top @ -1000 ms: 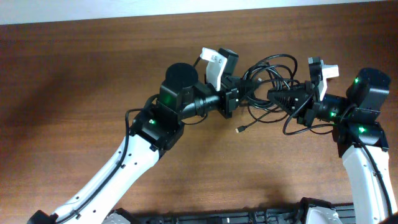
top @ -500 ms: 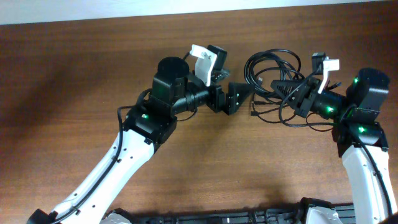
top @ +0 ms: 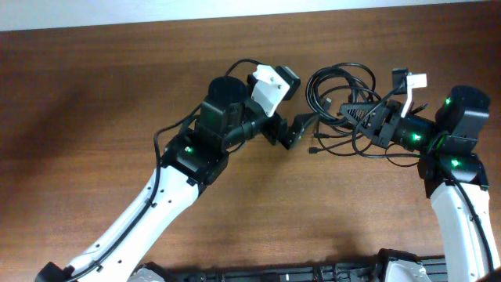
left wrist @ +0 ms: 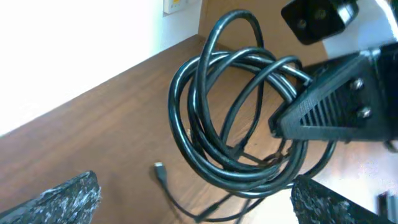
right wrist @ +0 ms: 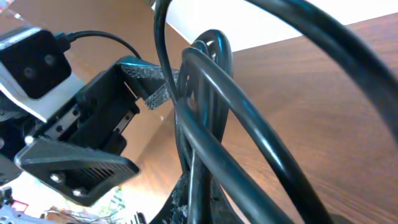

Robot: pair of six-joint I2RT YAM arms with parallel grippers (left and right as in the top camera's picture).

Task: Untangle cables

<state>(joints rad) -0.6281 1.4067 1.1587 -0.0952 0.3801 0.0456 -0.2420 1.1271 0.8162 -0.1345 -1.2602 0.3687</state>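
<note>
Several loops of black cable hang bunched at the back right of the table. My right gripper is shut on the bundle where the strands cross, and in the right wrist view its pads pinch the cables. My left gripper stands open just left of the bundle, touching nothing. In the left wrist view the coil hangs ahead of the wide jaws, and its fingertips sit at the bottom corners. A loose plug end hangs in the air below the coil.
The wooden table runs wide to the left and front. A pale wall borders the far edge. The right arm's base stands at the right edge, with a strand trailing beside it.
My left gripper has opened, let go of the cable and drawn back a little to the left. The right gripper stays shut on the bundle, which has shifted slightly right.
</note>
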